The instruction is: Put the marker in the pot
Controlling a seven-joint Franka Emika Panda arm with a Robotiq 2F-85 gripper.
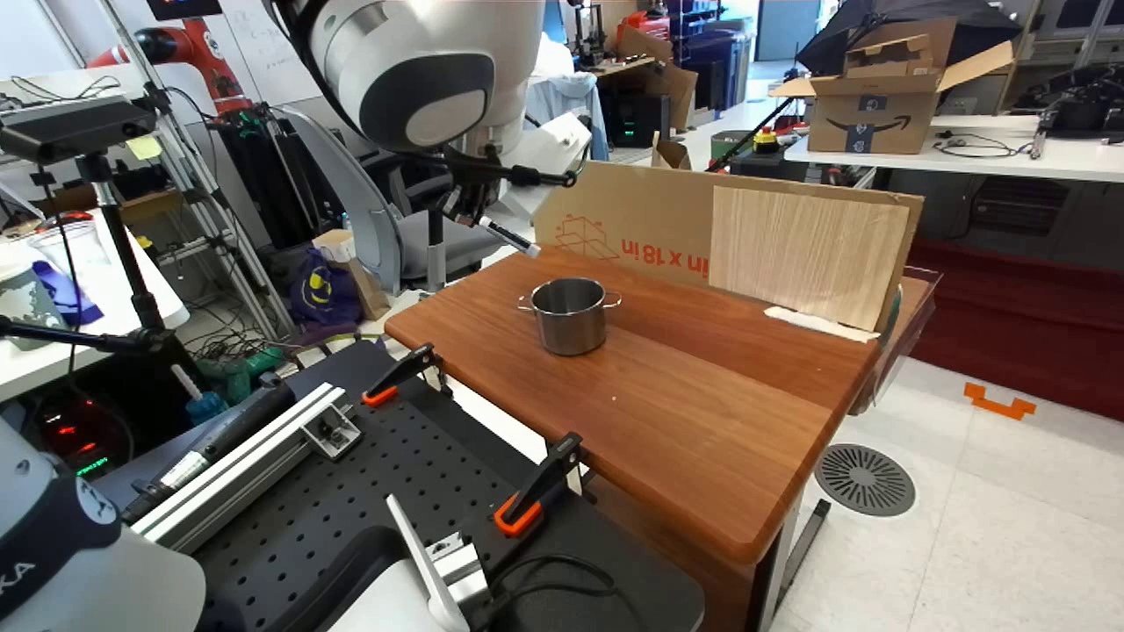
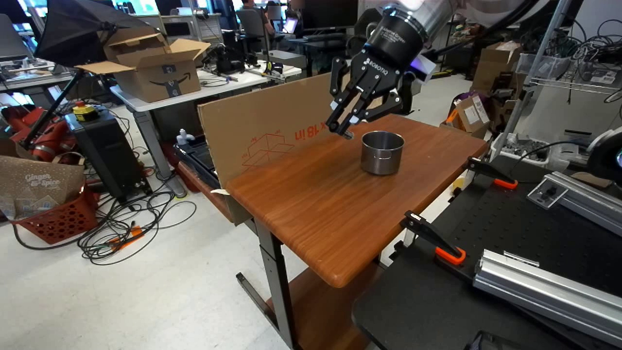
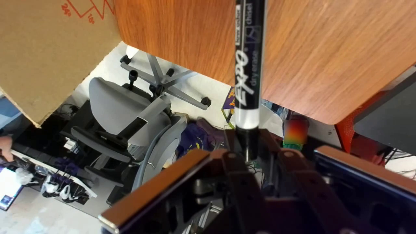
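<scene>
Tabletop (image 3: 182, 35) below, marker (image 3: 248, 71) in claw (image 3: 248, 141).

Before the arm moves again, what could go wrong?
The gripper holds the marker near one end; a bump might twist it loose. The marker slants, so it could snag on the pot instead of dropping in. Nothing visible holds the pot down; a knock may slide it.

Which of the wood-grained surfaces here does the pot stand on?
The upper brown tabletop, lying flat beneath the pot; the brown shelf sits lower, and the pale board stands near-vertical.
</scene>
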